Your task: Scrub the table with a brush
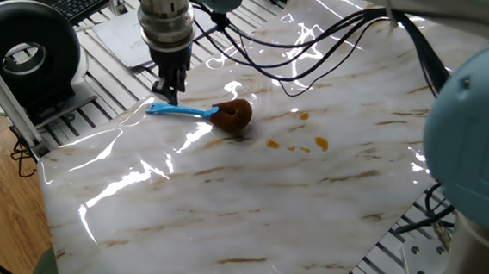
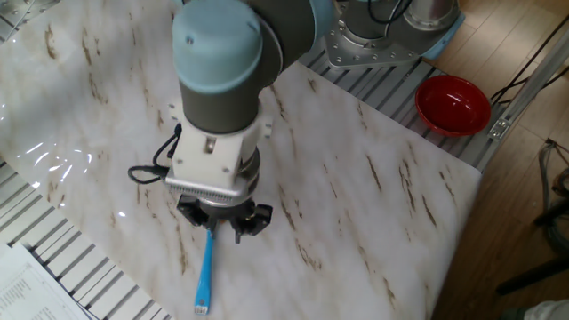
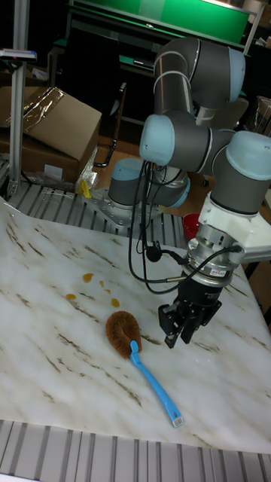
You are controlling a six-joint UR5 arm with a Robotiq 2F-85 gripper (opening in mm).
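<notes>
The brush lies flat on the white marble-patterned table (image 1: 275, 204). Its fuzzy brown head (image 1: 233, 114) points toward the orange stains (image 1: 297, 142), and its blue handle (image 1: 178, 111) runs left. My gripper (image 1: 171, 92) hangs well above the handle, open, fingers pointing down, with nothing between them. In the tall fixed view the gripper (image 3: 179, 327) is to the right of the brush head (image 3: 123, 331) and above the handle (image 3: 154, 384). In the other fixed view the wrist hides the head; only the handle (image 2: 206, 267) shows below the gripper (image 2: 222, 222).
Black cables (image 1: 324, 45) trail over the table's far side. A black round device (image 1: 23, 53) and papers (image 1: 130, 37) sit on the ribbed frame at the left. A red bowl (image 2: 453, 102) stands off the table corner. A cardboard box (image 3: 53, 124) is behind.
</notes>
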